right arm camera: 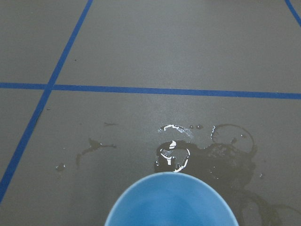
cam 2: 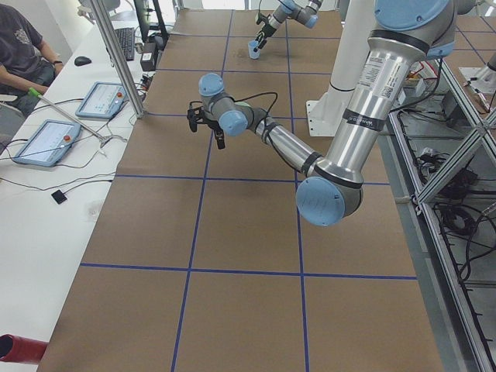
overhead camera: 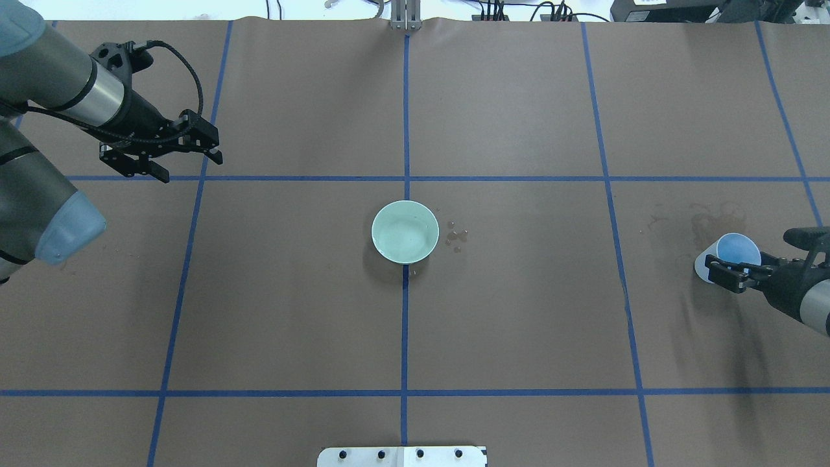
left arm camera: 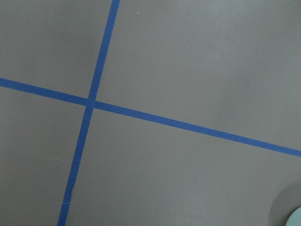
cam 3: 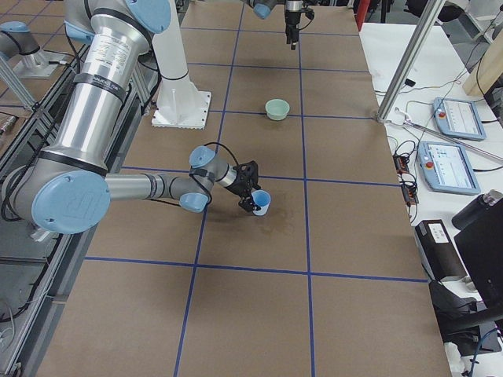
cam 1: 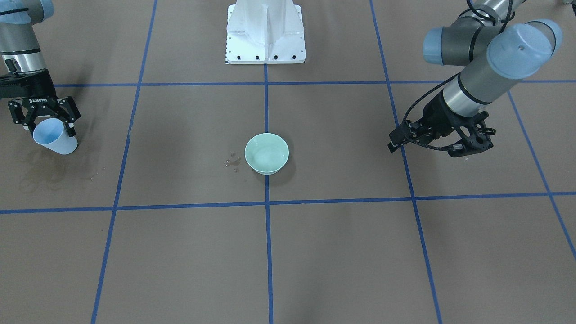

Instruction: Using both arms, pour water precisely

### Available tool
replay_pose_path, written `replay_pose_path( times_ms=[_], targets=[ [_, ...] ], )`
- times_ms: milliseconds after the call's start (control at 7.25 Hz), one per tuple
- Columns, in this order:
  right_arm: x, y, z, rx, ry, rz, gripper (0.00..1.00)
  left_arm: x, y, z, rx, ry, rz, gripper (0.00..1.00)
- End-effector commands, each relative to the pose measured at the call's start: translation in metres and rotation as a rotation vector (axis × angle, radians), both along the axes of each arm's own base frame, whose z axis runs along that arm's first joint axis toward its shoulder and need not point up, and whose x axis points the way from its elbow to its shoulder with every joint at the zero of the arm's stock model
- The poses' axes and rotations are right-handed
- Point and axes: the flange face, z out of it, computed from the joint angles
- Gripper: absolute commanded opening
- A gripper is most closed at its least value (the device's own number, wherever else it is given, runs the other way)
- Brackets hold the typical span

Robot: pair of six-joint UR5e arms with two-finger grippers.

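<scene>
while the right gripper (overhead camera: 725,270) is open at a blue cup (overhead camera: 733,251), contents unclear, the left gripper (overhead camera: 188,159) gapes empty.

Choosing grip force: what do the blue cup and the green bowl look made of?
Blue cup: probably thin plastic, matte and slightly translucent, standing at the open right end effector. Green bowl: likely glazed ceramic or melamine; smooth, glossy inside, thick rim. Neither is certain.

pale blue cup (cam 1: 55,137), mint bowl (cam 1: 266,153), blue-gridded brown table (cam 1: 342,252)
</scene>
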Motion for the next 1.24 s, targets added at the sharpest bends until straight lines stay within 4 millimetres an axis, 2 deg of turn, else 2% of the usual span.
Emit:
replay_pose_path(
  times_ms=[0, 138, 276, 414, 552, 690, 828, 966, 1103],
  targets=[
    [0.008, 0.005, -0.012, 0.005, -0.01, -0.016, 1.0, 0.012, 0.007, -0.004, -0.038, 0.003, -0.012, 1.0],
    [0.009, 0.005, -0.012, 0.006, -0.012, -0.016, 1.0, 0.042, 0.014, -0.023, -0.017, -0.014, -0.034, 1.0],
    [0.011, 0.0, -0.015, -0.002, -0.027, -0.02, 1.0, 0.087, 0.033, -0.039, -0.005, -0.019, -0.002, 1.0],
    [0.027, -0.011, -0.017, -0.013, -0.033, -0.041, 1.0, 0.108, 0.04, -0.059, 0.008, -0.007, 0.007, 1.0],
    [0.038, -0.016, -0.017, -0.004, -0.022, -0.06, 1.0, 0.149, 0.056, -0.079, 0.005, -0.01, 0.002, 1.0],
    [0.046, -0.021, -0.019, -0.022, -0.042, -0.069, 1.0, 0.206, 0.054, -0.109, 0.001, -0.02, -0.005, 1.0],
    [0.065, -0.037, -0.026, -0.018, -0.059, -0.099, 1.0, 0.253, 0.056, -0.121, -0.022, -0.043, -0.002, 1.0],
    [0.083, -0.043, -0.021, -0.03, -0.058, -0.131, 1.0, 0.279, 0.069, -0.12, -0.012, -0.052, 0.013, 1.0],
    [0.096, -0.053, -0.023, -0.04, -0.063, -0.145, 1.0, 0.286, 0.066, -0.115, -0.015, -0.052, 0.013, 0.99]
  ],
)
